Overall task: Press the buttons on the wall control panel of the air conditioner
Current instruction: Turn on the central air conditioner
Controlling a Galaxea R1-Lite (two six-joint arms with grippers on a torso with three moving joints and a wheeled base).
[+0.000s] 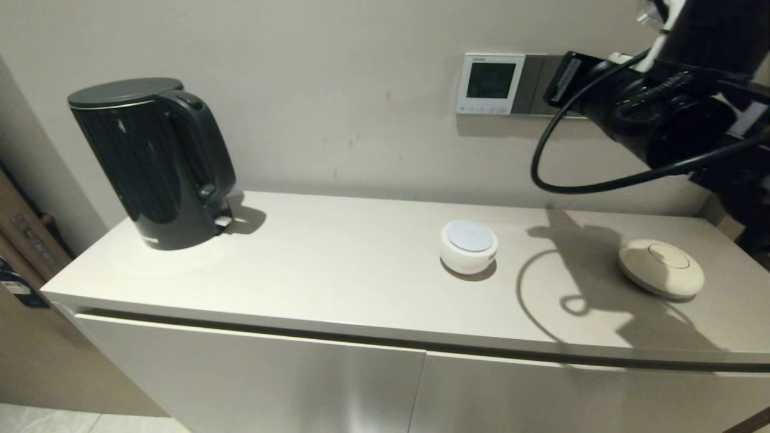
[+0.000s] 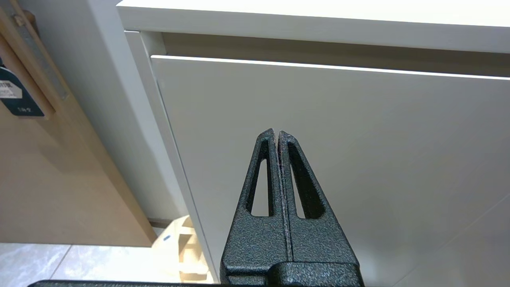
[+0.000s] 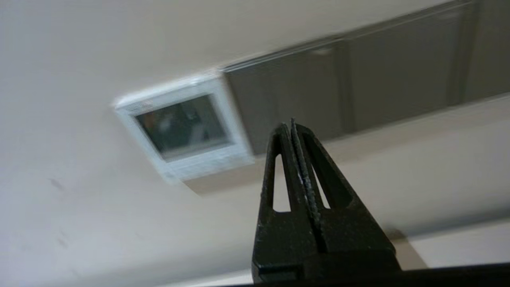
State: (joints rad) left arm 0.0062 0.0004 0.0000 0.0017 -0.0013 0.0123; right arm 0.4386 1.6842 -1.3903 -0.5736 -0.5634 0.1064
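The air conditioner's wall control panel (image 1: 490, 83), a small white square with a dark screen, is mounted on the beige wall above the right half of the cabinet top (image 1: 337, 264). Its buttons (image 1: 483, 109) form a row of tiny pale keys along its lower edge. Dark grey switch plates (image 1: 538, 84) touch its right side.

The right arm is raised in front of the wall at the upper right of the head view, a black cable (image 1: 541, 162) looping below it, and it covers part of the switch plates. In the right wrist view the right gripper (image 3: 293, 124) has its 2 fingers pressed together, tips in front of the lower edge of the switch plates (image 3: 287, 91), just beside the panel (image 3: 183, 127) and apart from the wall. The keys are blurred there.

The left gripper (image 2: 277, 133) hangs low before the cabinet door (image 2: 358, 159), fingers closed on nothing.

On the cabinet top stand a black electric kettle (image 1: 153, 162) at the left, a round white device (image 1: 468, 245) below the panel, and a flat beige round device (image 1: 660, 267) at the right
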